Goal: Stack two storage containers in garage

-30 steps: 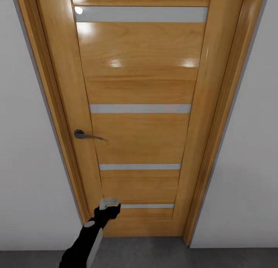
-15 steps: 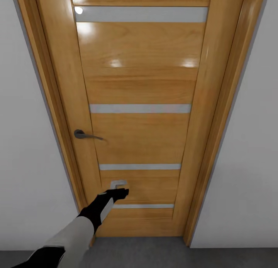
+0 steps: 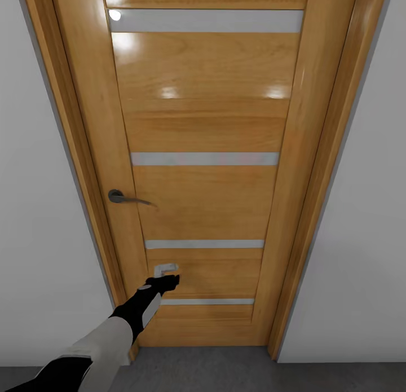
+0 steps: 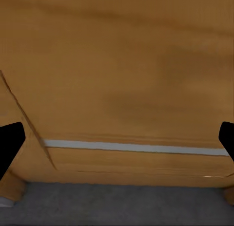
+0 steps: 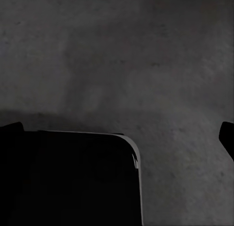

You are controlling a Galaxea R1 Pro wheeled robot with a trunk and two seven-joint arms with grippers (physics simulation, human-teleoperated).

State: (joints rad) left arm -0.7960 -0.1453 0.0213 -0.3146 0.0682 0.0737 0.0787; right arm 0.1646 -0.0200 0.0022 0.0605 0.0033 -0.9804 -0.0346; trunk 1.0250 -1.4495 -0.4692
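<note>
No readable text, labels or numbers anywhere.

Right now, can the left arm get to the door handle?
Probably not from here. The left gripper is in free space, well short of the door, and the door handle sits higher with nothing between them. Its reach upward remains uncertain.

wooden door — pale strip, grey floor
</note>
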